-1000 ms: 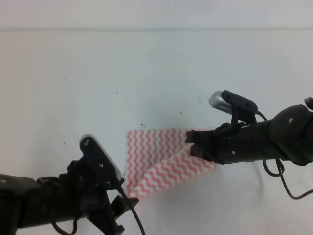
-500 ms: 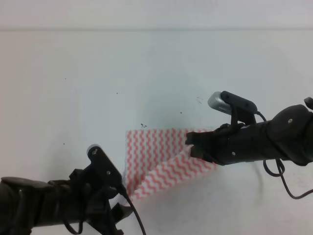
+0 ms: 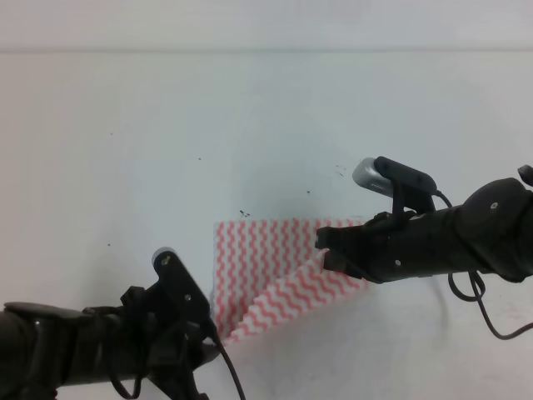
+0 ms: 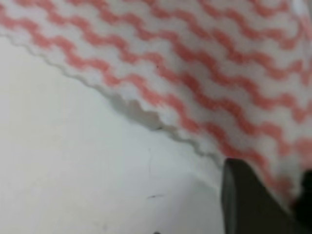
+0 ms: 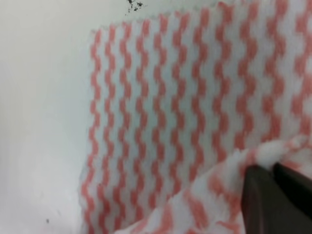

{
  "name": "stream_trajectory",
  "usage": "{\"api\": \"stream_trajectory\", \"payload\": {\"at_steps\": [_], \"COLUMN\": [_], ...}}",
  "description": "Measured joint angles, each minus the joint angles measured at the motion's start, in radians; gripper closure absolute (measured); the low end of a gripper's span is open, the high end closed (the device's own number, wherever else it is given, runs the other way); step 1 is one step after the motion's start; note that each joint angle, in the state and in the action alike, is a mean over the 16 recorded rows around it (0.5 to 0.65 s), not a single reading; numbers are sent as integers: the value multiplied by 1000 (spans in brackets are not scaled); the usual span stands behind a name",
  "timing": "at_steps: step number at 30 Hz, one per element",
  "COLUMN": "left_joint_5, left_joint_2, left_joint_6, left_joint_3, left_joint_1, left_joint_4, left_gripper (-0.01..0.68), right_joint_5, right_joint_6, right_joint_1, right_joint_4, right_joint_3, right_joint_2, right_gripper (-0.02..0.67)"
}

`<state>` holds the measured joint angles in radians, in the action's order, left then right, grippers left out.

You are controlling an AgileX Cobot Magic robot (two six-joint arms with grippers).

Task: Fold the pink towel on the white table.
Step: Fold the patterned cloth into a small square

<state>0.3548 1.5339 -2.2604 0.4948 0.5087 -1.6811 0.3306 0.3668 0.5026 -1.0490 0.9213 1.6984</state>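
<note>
My right end effector (image 3: 323, 246) pinches a lifted edge of the pink towel (image 3: 275, 271), partly folded over on the white surface (image 3: 166, 125). My left end effector (image 3: 208, 354) sits at the near corner; grip state indeterminate.

Thin, matt, soft woven cloth of the pink towel (image 3: 275, 267) on the smooth, faintly scuffed white table (image 3: 166, 125)

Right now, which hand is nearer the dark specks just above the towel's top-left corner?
Right. The right hand holds the pink towel's lifted edge; the left hand is at its bottom-left corner, farther from the specks.
</note>
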Motion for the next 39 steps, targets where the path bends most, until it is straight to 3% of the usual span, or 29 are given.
{"api": "stream_trajectory", "payload": {"at_steps": [7, 10, 39], "left_joint_5": [23, 33, -67], "left_joint_2": [0, 0, 0], "left_joint_6": [0, 0, 7], "left_joint_3": [4, 11, 149], "left_joint_1": [0, 0, 0], "left_joint_4": [-3, -5, -21], "left_gripper": [636, 662, 676], "right_joint_5": [1, 1, -28], "right_joint_6": [0, 0, 0], "right_joint_1": [0, 0, -51], "right_joint_4": [0, 0, 0], "right_joint_3": [0, 0, 0], "right_joint_2": [-1, -1, 1], "right_gripper": [666, 666, 666]}}
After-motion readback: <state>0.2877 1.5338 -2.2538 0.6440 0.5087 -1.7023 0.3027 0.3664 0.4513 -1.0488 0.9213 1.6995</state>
